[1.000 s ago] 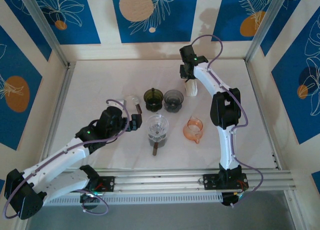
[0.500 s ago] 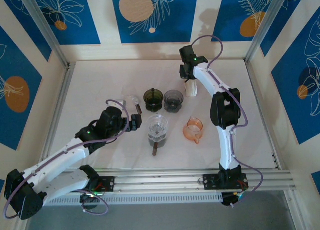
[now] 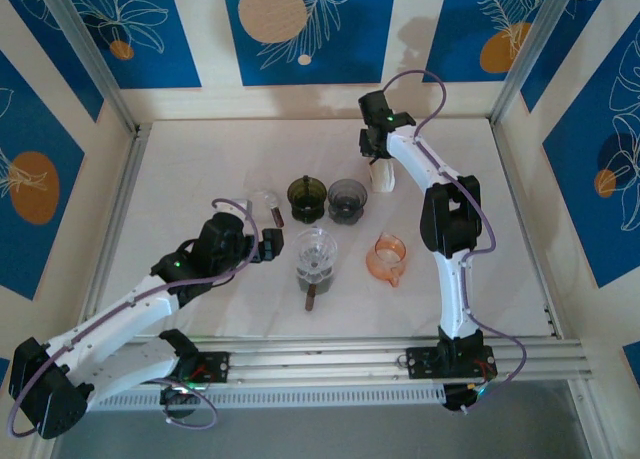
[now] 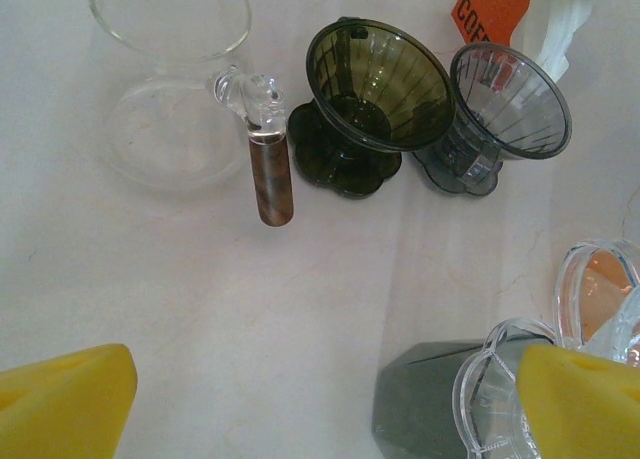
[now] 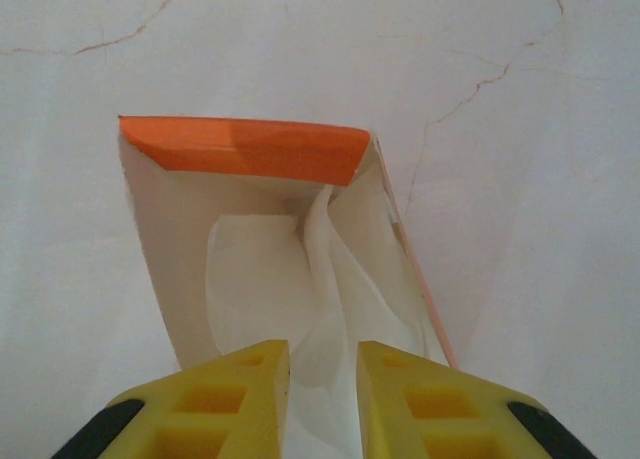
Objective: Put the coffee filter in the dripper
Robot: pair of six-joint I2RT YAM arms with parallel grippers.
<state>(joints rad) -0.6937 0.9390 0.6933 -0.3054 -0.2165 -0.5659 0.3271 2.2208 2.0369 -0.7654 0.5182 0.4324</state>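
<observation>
The coffee filter (image 5: 300, 299) is made of thin matt paper; the green dripper (image 4: 375, 79), of glossy translucent plastic.

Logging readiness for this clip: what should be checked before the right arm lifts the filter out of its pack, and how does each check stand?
1. The filter pack is open at the top: ok.
2. The coffee filter lies in the narrow gap of the right gripper: not ok, it is still beyond the fingertips.
3. The filter is firmly pinched: not ok.
4. The filter is out of the pack: not ok, it sits inside.
5. The clear dripper is upright and empty: ok.
6. The left gripper is open, holding nothing: ok.
</observation>
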